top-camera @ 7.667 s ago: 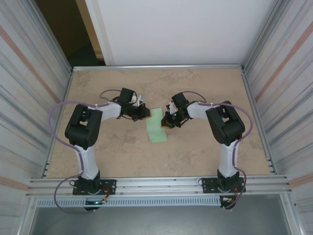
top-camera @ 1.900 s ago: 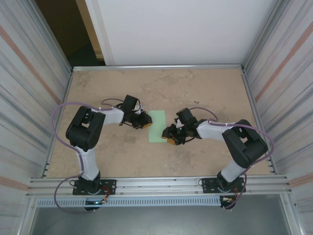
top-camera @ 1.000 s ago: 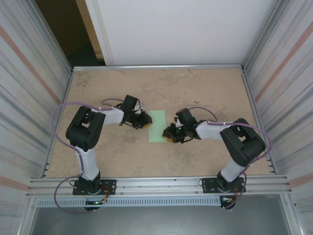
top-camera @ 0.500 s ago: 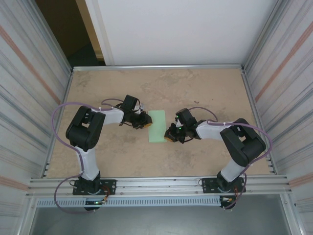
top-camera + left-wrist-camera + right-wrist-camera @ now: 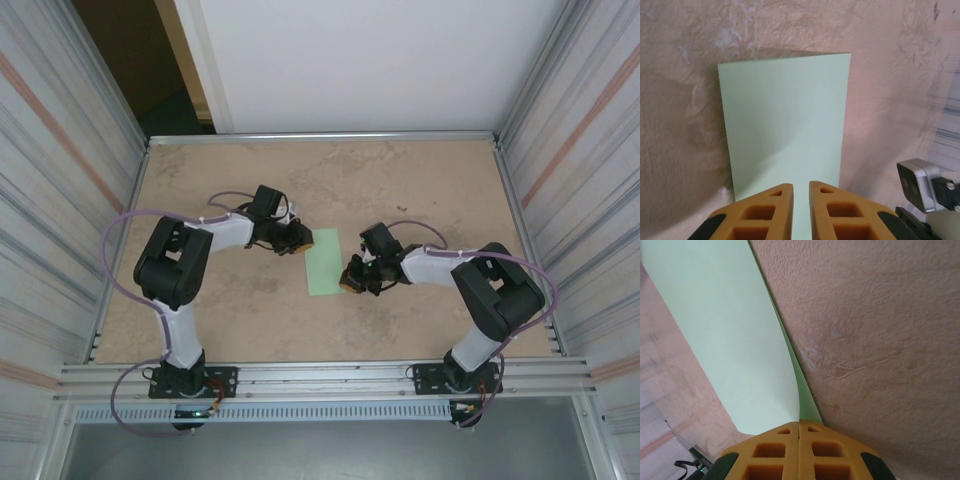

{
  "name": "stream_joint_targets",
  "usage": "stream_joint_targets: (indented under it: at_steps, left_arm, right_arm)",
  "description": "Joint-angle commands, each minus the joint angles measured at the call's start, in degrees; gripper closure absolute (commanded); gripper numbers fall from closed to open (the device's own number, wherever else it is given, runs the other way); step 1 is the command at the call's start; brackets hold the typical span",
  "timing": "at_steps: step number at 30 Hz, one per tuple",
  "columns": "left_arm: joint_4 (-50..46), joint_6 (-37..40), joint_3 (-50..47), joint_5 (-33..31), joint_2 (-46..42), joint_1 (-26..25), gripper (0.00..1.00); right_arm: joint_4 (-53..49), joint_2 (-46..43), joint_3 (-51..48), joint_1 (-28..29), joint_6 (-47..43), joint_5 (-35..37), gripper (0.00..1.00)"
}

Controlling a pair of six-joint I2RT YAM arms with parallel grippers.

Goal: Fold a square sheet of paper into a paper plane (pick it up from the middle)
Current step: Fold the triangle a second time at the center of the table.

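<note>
The square sheet of paper lies mid-table, folded into a pale green upright rectangle. My left gripper is at its far left corner. In the left wrist view the paper lies flat and runs under my left gripper, whose orange fingers stand a narrow gap apart with nothing pinched. My right gripper is at the paper's near right edge. In the right wrist view my right gripper is shut on that edge, where the paper curls up and shows two layers.
The tan table is fenced by a metal rail and ribbed side walls. Part of the right arm shows at the lower right of the left wrist view. Bare tabletop lies beyond and to both sides of the paper.
My right gripper has closed on the paper's right edge. The left gripper has moved slightly toward the far side, and the paper has shifted a little.
</note>
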Motion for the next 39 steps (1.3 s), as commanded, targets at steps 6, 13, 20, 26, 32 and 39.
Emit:
stream_joint_targets:
  at_steps: [6,13,20,26,32,39]
  left_arm:
    - [-4.8,2.9,1.6,-0.6,3.8,0.1,0.85]
    - [-5.1,2.7,1.3,-1.6,4.0,0.1,0.85]
    - [-5.3,2.9,1.3,-1.6,4.6,0.1,0.85]
    - [-5.2,3.0,0.9,-1.7,4.7,0.0,0.85]
    - [-5.2,2.9,0.7,-1.7,4.7,0.1,0.85]
    - [-5.2,2.8,0.6,-1.9,4.6,0.1,0.85]
  right_arm:
    - [-0.4,-2.4,2.0,-0.1,-1.2,0.4,1.00]
    - [3.9,-2.1,3.7,1.0,-2.3,-2.1,1.00]
    - [6.3,3.1,8.2,2.2,-2.0,-2.8,1.00]
    - [7.0,7.0,11.2,3.1,-1.3,-2.4,1.00]
    - [7.9,9.1,11.5,3.6,0.2,-0.3,1.00]
    - [10.2,10.5,11.2,3.9,2.2,1.4,1.00]
